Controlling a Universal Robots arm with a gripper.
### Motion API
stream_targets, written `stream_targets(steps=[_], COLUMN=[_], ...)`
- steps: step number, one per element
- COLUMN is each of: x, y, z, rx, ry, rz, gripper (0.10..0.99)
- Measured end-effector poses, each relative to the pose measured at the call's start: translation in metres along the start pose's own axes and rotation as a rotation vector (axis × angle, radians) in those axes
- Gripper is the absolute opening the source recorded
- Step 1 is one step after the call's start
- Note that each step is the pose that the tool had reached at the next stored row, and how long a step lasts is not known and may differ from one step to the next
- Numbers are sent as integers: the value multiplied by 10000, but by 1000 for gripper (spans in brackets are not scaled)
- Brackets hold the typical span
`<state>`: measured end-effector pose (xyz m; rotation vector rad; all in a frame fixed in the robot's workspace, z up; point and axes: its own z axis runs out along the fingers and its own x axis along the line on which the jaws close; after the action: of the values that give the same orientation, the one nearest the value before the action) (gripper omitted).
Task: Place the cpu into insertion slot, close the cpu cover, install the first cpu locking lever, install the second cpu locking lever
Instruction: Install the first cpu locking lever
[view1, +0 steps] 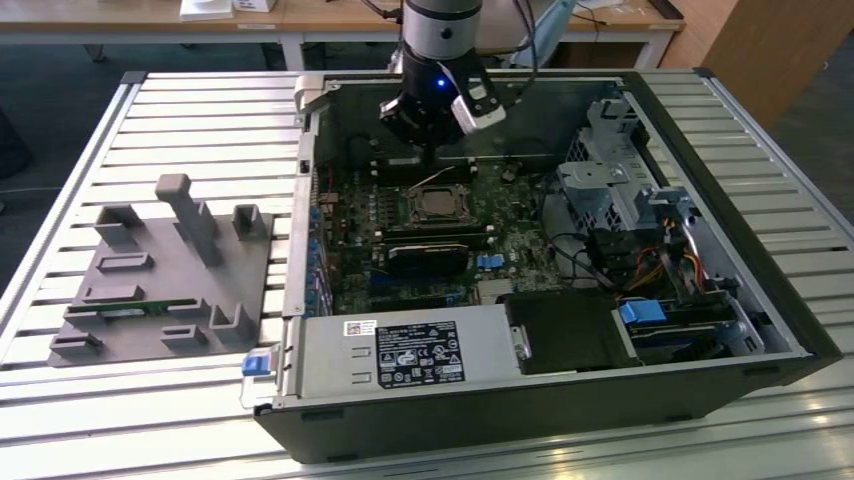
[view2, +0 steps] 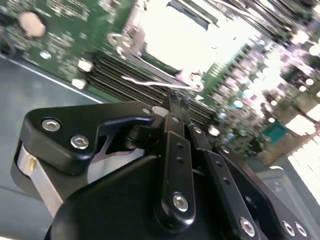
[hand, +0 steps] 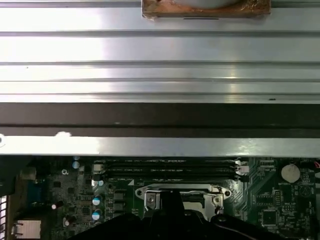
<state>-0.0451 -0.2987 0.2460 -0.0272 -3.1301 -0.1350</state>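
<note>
cpu (view1: 435, 208) | framed by lowered cpu cover (hand: 150, 192) | gripper (view2: 176, 98) fingers (view2: 173, 120) closed, tips beside thin locking lever (view2: 150, 81)

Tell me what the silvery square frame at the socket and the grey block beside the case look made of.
The silvery square frame looks like bare sheet metal, glinting brightly. The grey block with posts looks like matte plastic, dull and even; painted metal is possible.

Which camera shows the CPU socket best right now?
The exterior view: the socket lies whole on the green board, beside the gripper. In the first wrist view the gripper hides most of it, leaving one rim edge. In the second wrist view it is a glare-white patch.
</note>
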Motion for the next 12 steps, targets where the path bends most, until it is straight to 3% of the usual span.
stream_targets(steps=[4, 7, 12], x=[-29, -30, -52], y=[-1, -3, -5], z=[15, 49, 126], rx=[-32, -176, -176], ry=[9, 9, 11], rz=[2, 0, -6], gripper=[106, 106, 106])
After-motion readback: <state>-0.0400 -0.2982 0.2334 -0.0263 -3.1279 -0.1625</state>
